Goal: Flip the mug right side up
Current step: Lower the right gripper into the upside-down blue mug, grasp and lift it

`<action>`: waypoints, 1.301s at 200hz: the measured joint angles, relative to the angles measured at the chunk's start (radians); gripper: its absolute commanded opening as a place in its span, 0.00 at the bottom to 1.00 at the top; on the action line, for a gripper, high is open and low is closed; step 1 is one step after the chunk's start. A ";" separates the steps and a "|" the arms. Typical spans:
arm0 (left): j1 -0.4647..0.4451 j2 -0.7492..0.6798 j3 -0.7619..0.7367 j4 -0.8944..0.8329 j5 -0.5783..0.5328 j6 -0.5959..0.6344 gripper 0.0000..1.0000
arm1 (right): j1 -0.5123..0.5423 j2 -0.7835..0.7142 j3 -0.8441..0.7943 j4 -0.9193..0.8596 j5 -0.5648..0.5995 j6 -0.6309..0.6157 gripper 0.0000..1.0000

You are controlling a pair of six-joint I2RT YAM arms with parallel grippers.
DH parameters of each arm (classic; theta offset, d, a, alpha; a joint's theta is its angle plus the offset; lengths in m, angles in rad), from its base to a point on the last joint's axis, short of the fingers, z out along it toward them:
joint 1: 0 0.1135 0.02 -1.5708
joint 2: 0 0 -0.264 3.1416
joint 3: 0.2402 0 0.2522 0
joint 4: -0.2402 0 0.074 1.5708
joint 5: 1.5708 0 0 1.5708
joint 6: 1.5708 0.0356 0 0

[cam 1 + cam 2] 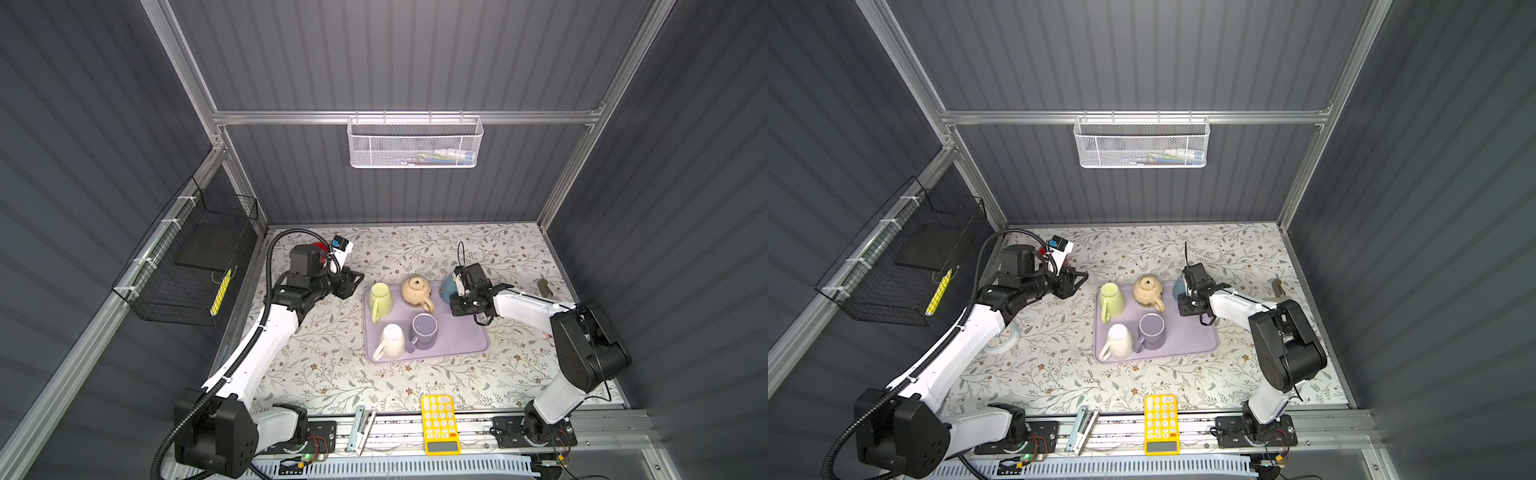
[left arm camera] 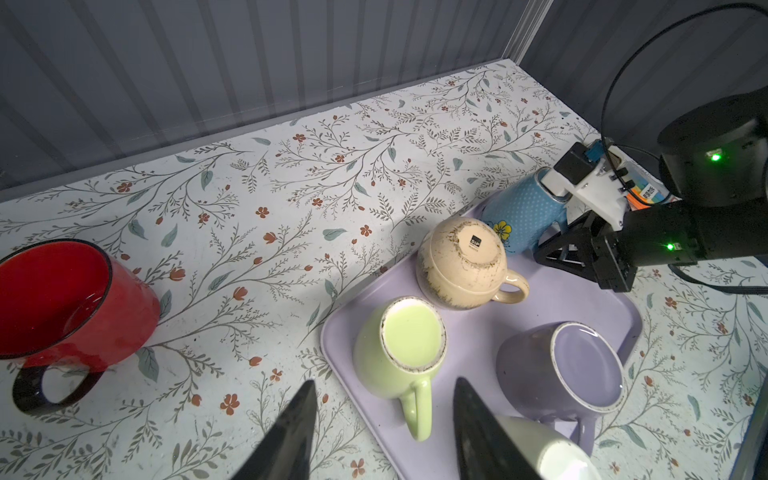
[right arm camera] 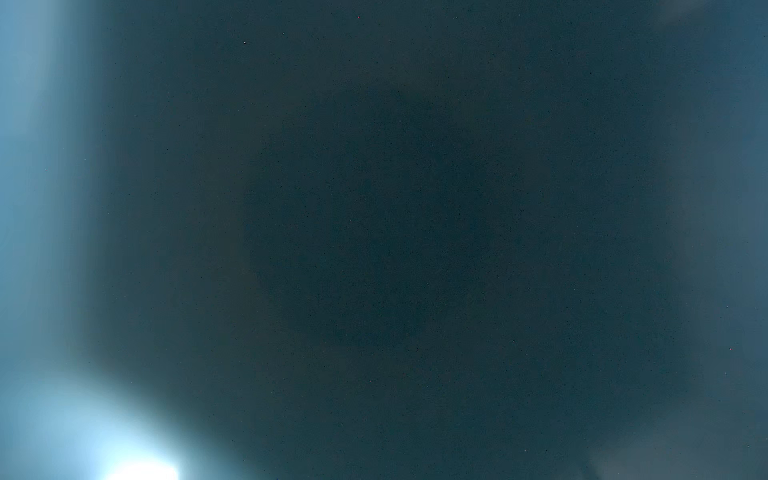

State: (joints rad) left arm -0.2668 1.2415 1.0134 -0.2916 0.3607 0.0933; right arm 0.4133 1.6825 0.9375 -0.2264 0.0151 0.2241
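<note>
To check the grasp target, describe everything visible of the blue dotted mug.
The blue mug is glossy, ceramic-looking, light blue with fine white dots and a yellow flower near its wider end. It is tilted, not upright, at the far right corner of the purple tray, beside the beige mug. Its handle and mouth are hidden. The right gripper is against it, and the right wrist view is filled with blurred blue; whether the jaws grip it cannot be told.

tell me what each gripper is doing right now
left gripper: open, holding nothing
right gripper: against the tilted blue mug; whether the jaws grip it cannot be told
</note>
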 measured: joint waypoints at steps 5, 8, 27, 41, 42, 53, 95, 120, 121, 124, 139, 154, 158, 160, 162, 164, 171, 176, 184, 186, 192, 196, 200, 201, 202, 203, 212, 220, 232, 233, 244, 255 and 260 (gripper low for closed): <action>0.000 0.000 -0.001 0.000 0.000 0.000 0.53 | 0.000 0.000 0.000 0.000 0.000 0.000 0.12; 0.000 0.000 -0.001 0.000 0.000 0.000 0.53 | 0.000 0.000 0.000 0.000 0.000 0.000 0.12; 0.000 0.000 -0.002 0.000 0.000 0.000 0.53 | 0.000 0.000 0.002 -0.002 0.000 0.000 0.10; 0.000 0.000 -0.003 0.000 0.000 0.000 0.53 | 0.000 0.000 0.002 -0.003 0.000 0.000 0.09; 0.000 0.000 -0.003 0.000 0.000 0.000 0.53 | 0.000 0.000 0.002 -0.003 0.000 0.000 0.09; 0.000 0.000 -0.003 0.000 0.000 0.000 0.53 | 0.000 0.000 0.006 -0.008 0.000 0.000 0.08; 0.000 0.000 -0.005 0.000 0.000 0.000 0.52 | 0.000 0.000 0.008 -0.014 0.000 -0.007 0.06; 0.000 0.000 -0.005 0.000 0.000 0.000 0.52 | 0.000 0.000 0.013 -0.026 -0.001 -0.016 0.05; 0.000 0.000 -0.005 0.000 0.000 0.000 0.52 | 0.000 0.000 0.013 -0.026 -0.001 -0.016 0.05; 0.000 0.000 -0.005 0.000 0.000 0.000 0.52 | 0.000 0.000 0.013 -0.027 -0.001 -0.018 0.05; 0.000 0.000 -0.005 0.000 0.000 0.000 0.52 | 0.000 -0.001 0.013 -0.030 -0.003 -0.024 0.04; 0.000 0.000 -0.005 0.000 0.000 0.000 0.51 | 0.000 -0.003 0.013 -0.032 -0.006 -0.026 0.03; 0.000 0.000 -0.005 0.000 0.000 0.000 0.51 | 0.000 -0.004 0.013 -0.033 -0.008 -0.026 0.03; 0.000 0.000 -0.005 0.001 0.000 0.000 0.51 | 0.000 -0.004 0.013 -0.033 -0.008 -0.026 0.03; 0.000 0.000 -0.005 0.001 0.000 0.000 0.51 | 0.000 -0.005 0.013 -0.034 -0.009 -0.026 0.03; 0.000 0.000 -0.005 0.000 0.000 0.000 0.51 | 0.000 -0.005 0.013 -0.035 -0.009 -0.026 0.03; 0.000 0.000 -0.005 0.000 0.000 0.000 0.51 | 0.000 -0.008 0.013 -0.037 -0.012 -0.027 0.03; 0.000 0.000 -0.005 0.000 0.000 -0.001 0.51 | 0.000 -0.008 0.013 -0.038 -0.013 -0.027 0.03; 0.000 0.000 -0.005 0.001 0.000 -0.001 0.51 | 0.000 -0.012 0.013 -0.039 -0.016 -0.027 0.03; 0.000 0.000 -0.005 0.001 0.000 -0.001 0.51 | 0.000 -0.012 0.013 -0.039 -0.016 -0.027 0.03; 0.000 0.000 -0.005 0.001 0.000 -0.002 0.51 | 0.000 -0.015 0.013 -0.040 -0.018 -0.027 0.03; 0.000 0.000 -0.005 0.001 0.000 -0.004 0.51 | 0.000 -0.018 0.013 -0.040 -0.019 -0.027 0.03; 0.000 0.000 -0.005 0.001 0.000 -0.005 0.51 | 0.000 -0.020 0.013 -0.040 -0.021 -0.027 0.03; 0.000 0.000 -0.005 0.001 0.000 -0.005 0.51 | 0.000 -0.022 0.013 -0.040 -0.023 -0.027 0.03; 0.000 0.000 -0.005 0.002 0.000 -0.006 0.51 | 0.000 -0.023 0.013 -0.040 -0.023 -0.027 0.03; 0.000 0.000 -0.005 0.002 0.000 -0.007 0.51 | 0.000 -0.024 0.013 -0.040 -0.023 -0.027 0.03; 0.000 0.000 -0.005 0.002 0.000 -0.012 0.51 | 0.000 -0.033 0.013 -0.040 -0.028 -0.027 0.03; 0.000 0.000 -0.006 0.005 0.000 -0.018 0.50 | -0.001 -0.043 0.013 -0.040 -0.033 -0.027 0.03; 0.000 0.000 -0.006 0.013 0.000 -0.027 0.50 | -0.003 -0.061 0.013 -0.039 -0.043 -0.027 0.03; 0.000 0.000 -0.006 0.013 0.000 -0.027 0.50 | -0.003 -0.062 0.013 -0.039 -0.042 -0.027 0.03; 0.000 0.000 -0.006 0.023 0.000 -0.037 0.50 | -0.006 -0.078 0.013 -0.037 -0.054 -0.027 0.03; 0.000 0.000 -0.006 0.029 0.000 -0.045 0.50 | -0.010 -0.094 0.013 -0.035 -0.065 -0.027 0.03; 0.000 0.000 -0.006 0.031 -0.001 -0.047 0.50 | -0.013 -0.102 0.013 -0.033 -0.070 -0.027 0.03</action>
State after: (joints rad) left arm -0.2668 1.2419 1.0069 -0.2604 0.3599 0.0467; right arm 0.4000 1.5806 0.9501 -0.2596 -0.0551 0.1970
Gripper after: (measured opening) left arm 0.503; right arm 0.165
